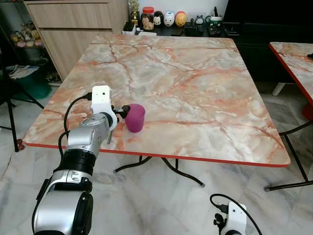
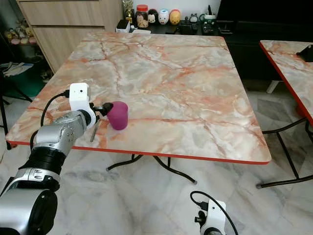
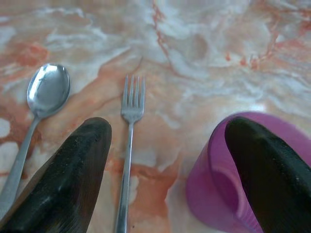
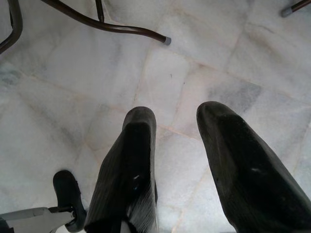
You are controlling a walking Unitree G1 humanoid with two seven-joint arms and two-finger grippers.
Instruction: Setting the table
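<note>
fork (image 3: 130, 145) handle cut off beside left gripper (image 3: 165, 165), purple cup (image 3: 218, 194).

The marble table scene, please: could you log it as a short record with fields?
surface: marble table, red edge
cup: purple cup, upright, near front-left edge
cutlery: fork and spoon side by side by the cup
left gripper: open, one finger by the cup's rim
right gripper: open, hanging over floor
</note>
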